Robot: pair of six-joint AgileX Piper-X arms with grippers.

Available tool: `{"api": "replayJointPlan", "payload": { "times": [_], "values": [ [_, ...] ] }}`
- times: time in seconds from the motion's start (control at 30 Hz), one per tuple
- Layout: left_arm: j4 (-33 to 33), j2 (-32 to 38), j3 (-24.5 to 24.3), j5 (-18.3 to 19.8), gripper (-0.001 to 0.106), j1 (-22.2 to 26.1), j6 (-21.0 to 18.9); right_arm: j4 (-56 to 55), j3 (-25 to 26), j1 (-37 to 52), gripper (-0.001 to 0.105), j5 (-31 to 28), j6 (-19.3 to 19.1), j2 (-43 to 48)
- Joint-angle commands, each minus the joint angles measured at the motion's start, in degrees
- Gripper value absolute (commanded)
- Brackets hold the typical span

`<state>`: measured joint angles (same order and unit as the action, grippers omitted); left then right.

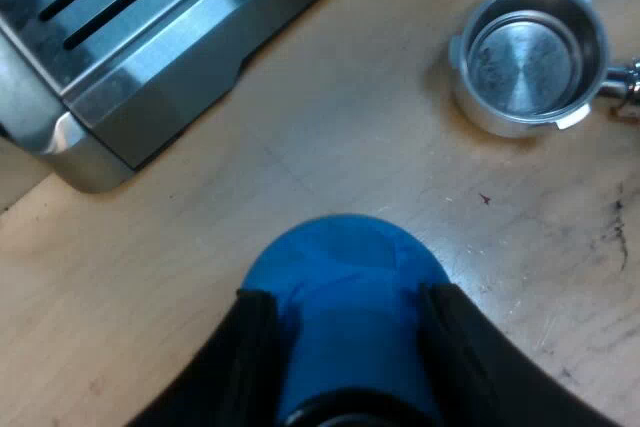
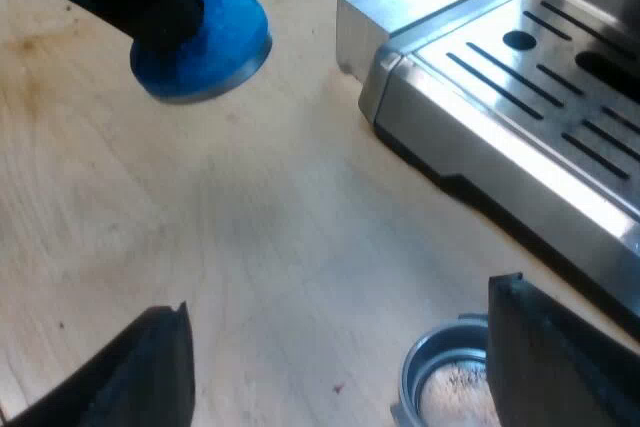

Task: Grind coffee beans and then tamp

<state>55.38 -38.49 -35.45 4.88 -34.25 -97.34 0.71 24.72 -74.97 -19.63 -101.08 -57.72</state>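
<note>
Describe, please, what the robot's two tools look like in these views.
The left tool has two smooth, matte black fingers, broad and slightly rounded. The right tool has black fingers too, with flat, squared tips.

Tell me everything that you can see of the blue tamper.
The tamper is blue, wrapped in creased tape or film: a narrow neck widening to a round foot edged with a thin grey metal rim. The left gripper holds it, its black fingers pressing the neck from two sides. The foot faces down at the wooden table, slightly tilted, near the machine corner. Whether it touches the table I cannot tell.
</note>
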Motion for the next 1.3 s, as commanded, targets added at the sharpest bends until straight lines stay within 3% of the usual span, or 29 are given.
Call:
{"api": "replayJointPlan", "payload": {
  "times": [0.03, 0.17, 0.63, 0.87, 1.0, 1.3],
  "values": [
    [-2.47, 0.17, -0.36, -0.03, 0.0, -3.87, -0.63, -6.86, 0.36, -0.03, 0.063, -2.69, -0.19, 4.78],
    [-4.13, 0.17, -0.36, -0.03, 0.0, -5.41, -0.63, -9.72, -0.5, -0.03, 0.063, -6.07, 1.49, 7.15],
    [-6.6, -7.74, -4.58, 3.06, 0.0, -5.39, -0.63, -5.8, -9.64, -0.03, 0.063, -6.21, 5.8, 9.17],
    [-7.29, -11.87, -6.8, 6.54, 0.0, -5.39, -0.63, 2.98, -13.4, -0.03, 0.063, -6.21, 5.67, 9.17],
    [-8.67, -14.9, -7.53, 7.93, 0.0, -5.39, -0.63, 7.76, -14.45, -0.03, 0.063, -4.84, 0.41, 9.17],
    [-11.67, -19.74, -7.53, 8.88, 0.0, -10.29, -0.63, 8.08, -14.98, -0.03, 0.063, -3.56, 0.6, 9.17]
  ]
}}
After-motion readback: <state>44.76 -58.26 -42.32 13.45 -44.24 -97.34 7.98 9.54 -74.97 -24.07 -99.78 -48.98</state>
